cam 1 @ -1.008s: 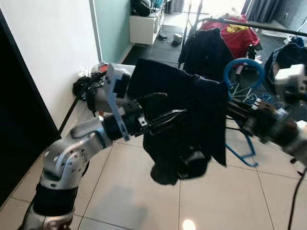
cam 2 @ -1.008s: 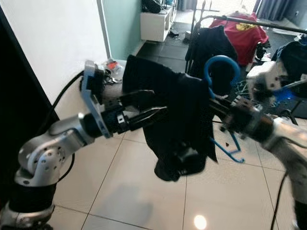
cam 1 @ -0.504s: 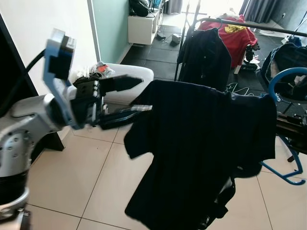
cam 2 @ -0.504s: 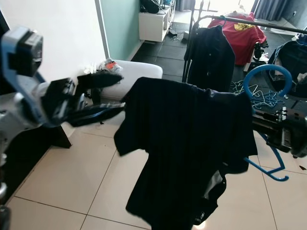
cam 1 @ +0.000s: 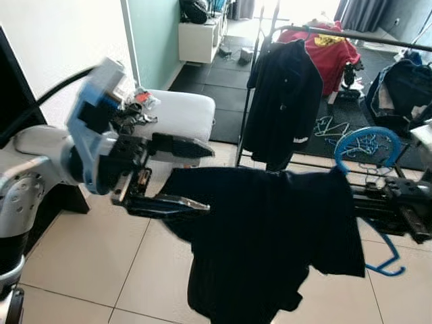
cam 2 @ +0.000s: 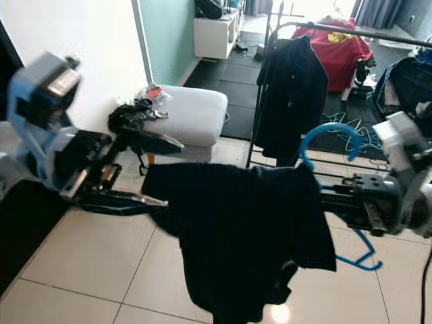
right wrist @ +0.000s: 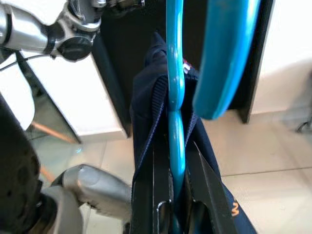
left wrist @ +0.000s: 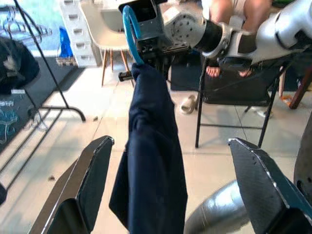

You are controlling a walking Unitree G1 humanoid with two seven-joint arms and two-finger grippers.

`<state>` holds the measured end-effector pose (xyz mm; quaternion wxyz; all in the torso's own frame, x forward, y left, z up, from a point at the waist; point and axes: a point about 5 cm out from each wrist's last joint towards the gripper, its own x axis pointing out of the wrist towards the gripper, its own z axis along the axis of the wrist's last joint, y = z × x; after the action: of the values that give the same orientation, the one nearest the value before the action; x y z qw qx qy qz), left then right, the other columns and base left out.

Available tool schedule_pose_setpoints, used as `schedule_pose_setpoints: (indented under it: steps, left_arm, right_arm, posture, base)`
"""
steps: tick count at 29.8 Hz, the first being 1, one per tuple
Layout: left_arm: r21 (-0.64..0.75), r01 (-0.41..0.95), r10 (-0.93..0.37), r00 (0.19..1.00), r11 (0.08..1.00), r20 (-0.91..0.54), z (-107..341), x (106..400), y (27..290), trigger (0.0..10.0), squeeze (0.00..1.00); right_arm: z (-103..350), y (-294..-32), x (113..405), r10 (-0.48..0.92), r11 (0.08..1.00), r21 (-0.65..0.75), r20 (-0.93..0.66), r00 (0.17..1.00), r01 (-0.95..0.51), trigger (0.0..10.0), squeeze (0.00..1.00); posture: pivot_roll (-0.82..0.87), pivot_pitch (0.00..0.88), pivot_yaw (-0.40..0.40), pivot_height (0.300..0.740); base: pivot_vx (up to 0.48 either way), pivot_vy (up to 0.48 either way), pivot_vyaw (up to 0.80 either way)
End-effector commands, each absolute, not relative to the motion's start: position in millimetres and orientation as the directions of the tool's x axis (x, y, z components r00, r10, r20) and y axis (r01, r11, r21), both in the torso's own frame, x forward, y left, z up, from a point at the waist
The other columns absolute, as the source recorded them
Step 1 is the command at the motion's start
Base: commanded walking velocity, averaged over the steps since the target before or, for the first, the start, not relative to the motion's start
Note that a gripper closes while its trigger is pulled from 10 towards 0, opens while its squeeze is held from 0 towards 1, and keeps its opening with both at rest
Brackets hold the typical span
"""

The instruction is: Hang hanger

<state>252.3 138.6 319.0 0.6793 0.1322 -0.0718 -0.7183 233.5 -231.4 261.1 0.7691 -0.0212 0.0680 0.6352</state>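
One rail (cam 1: 351, 32) lies ahead, beyond the right tool (right wrist: 170, 214) clamped on the blue hanger (cam 1: 361, 138). Its dark shirt (cam 1: 270, 236) spreads sideways; the left tool (cam 1: 177, 177) gapes apart beside it.

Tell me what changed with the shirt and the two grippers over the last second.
The left gripper let go of the dark shirt and drew back to the robot's left, fingers open. The shirt, bunched between both grippers a second ago, now hangs spread on the blue hanger. The right gripper stays shut on the hanger. The clothes rack behind is as before.
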Motion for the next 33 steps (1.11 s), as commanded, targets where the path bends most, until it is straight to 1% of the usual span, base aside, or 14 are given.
schedule_pose_setpoints:
  steps: [1,3,6,8,12,16,21,26,27,29,30,33]
  left_arm:
    - [0.292,0.954,-0.99,-0.021,-0.061,-0.139,321.1,252.5,142.9,10.0,0.0]
    - [0.286,0.956,-0.988,-0.022,-0.065,-0.151,320.5,252.3,144.0,10.0,0.0]
    - [0.292,0.956,-0.982,0.032,-0.024,-0.184,315.8,258.2,140.3,10.0,0.0]
    - [0.289,0.957,-0.978,0.04,-0.021,-0.206,310.8,259.3,137.4,10.0,0.0]
    - [0.275,0.96,-0.968,0.025,-0.045,-0.248,303.6,257.5,136.3,10.0,0.0]
    - [0.268,0.964,-0.948,0.087,0.002,-0.307,291.9,263.2,131.1,10.0,0.0]
    - [0.256,0.967,-0.946,0.082,-0.001,-0.314,287.2,262.6,127.3,10.0,0.0]
    - [0.236,0.971,-0.936,0.047,-0.04,-0.349,279.4,258.1,121.7,10.0,0.0]
    - [0.235,0.971,-0.932,0.041,-0.048,-0.361,277.0,257.7,120.1,9.4,0.0]
    - [0.234,0.971,-0.929,0.039,-0.053,-0.369,275.5,257.5,119.0,9.4,0.0]
    - [0.24,0.97,-0.927,0.05,-0.044,-0.371,274.2,259.0,118.1,0.0,0.0]
    - [0.247,0.968,-0.92,0.063,-0.038,-0.388,270.9,261.0,118.3,0.0,0.0]
  right_arm:
    - [265.5,-228.2,232.3,0.976,0.171,0.012,-0.14,0.167,-0.985,10.0,0.0]
    - [265.5,-227.8,232.1,0.976,0.166,0.01,-0.146,0.163,-0.986,10.0,0.0]
    - [268.4,-223.8,231.2,0.977,0.145,-0.005,-0.16,0.144,-0.989,10.0,0.0]
    - [269.7,-220.7,231.4,0.978,0.134,-0.015,-0.16,0.135,-0.991,10.0,0.0]
    - [270.8,-218.8,232.7,0.978,0.128,-0.024,-0.161,0.13,-0.991,10.0,0.0]
    - [273.9,-215.9,233.9,0.98,0.115,-0.042,-0.159,0.12,-0.992,10.0,0.0]
    - [274.8,-214.0,234.9,0.981,0.112,-0.05,-0.156,0.118,-0.992,10.0,0.0]
    - [277.7,-212.7,237.2,0.981,0.115,-0.067,-0.15,0.124,-0.991,10.0,0.0]
    - [278.5,-212.6,237.4,0.981,0.115,-0.07,-0.149,0.125,-0.991,10.0,0.0]
    - [279.0,-212.4,237.5,0.981,0.115,-0.072,-0.149,0.125,-0.991,10.0,0.0]
    - [279.2,-212.3,237.7,0.981,0.116,-0.074,-0.149,0.126,-0.991,10.0,0.0]
    - [279.4,-212.0,237.8,0.981,0.116,-0.076,-0.15,0.127,-0.99,10.0,0.0]
  posture:
    - [0.0,0.045,-0.025,0.74]
    - [0.0,0.045,-0.025,0.74]
    - [0.0,0.044,-0.023,0.74]
    - [0.0,0.042,-0.021,0.74]
    - [0.0,0.043,-0.021,0.74]
    - [0.0,0.044,-0.022,0.74]
    - [0.0,0.044,-0.022,0.74]
    - [-0.01,0.047,-0.024,0.74]
    - [-0.01,0.047,-0.024,0.74]
    - [-0.01,0.047,-0.024,0.74]
    - [-0.01,0.047,-0.024,0.74]
    - [-0.01,0.047,-0.024,0.74]
  base:
    - [0.0,0.0,0.0]
    - [0.0,0.0,0.0]
    - [0.0,0.0,0.0]
    - [0.0,0.0,0.0]
    - [0.0,0.0,0.0]
    - [0.0,0.0,0.0]
    - [0.0,0.0,0.0]
    - [0.0,0.0,0.0]
    - [0.0,0.0,0.0]
    - [0.0,0.0,0.0]
    - [0.0,0.0,0.0]
    - [0.0,0.0,0.0]
